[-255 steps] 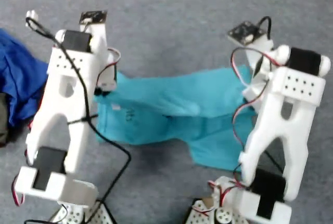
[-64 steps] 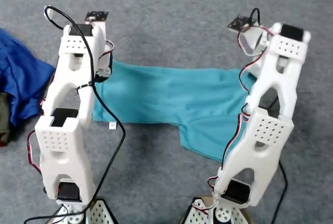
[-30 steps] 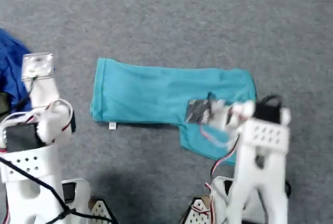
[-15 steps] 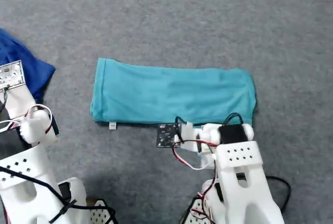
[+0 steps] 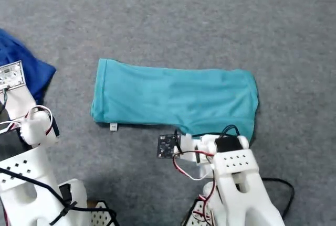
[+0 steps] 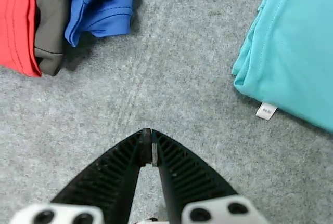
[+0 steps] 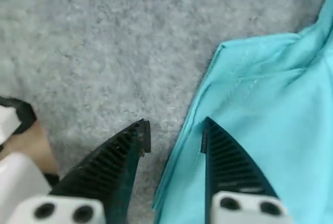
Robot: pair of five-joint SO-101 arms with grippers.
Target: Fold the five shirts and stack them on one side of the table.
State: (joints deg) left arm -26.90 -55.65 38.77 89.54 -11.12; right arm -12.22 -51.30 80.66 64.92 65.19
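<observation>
Four shirts lie on the grey table (image 5: 210, 27). One teal shirt (image 5: 173, 97) is laid out flat as a long band across the middle, with a flap hanging off its near edge toward the right end. A small white tag (image 5: 113, 127) sticks out at its near left corner. The other three sit bunched together at the left edge of the table: a blue shirt (image 6: 101, 0), a dark grey one (image 6: 49, 21) beside it, and a red one (image 6: 18, 21) on the outside.

Two white arms stand at the near side. The left arm (image 5: 26, 131) is drawn back toward its base, near the blue shirt. Its left gripper (image 6: 147, 148) points down at bare table between the pile and the teal shirt, its black jaws closed together and holding nothing. The right arm (image 5: 231, 163) is tucked low at the teal shirt's near edge. Its right gripper (image 7: 173, 130) has its jaws parted a moderate way. One finger is over the teal flap's hem, the other over bare table.
</observation>
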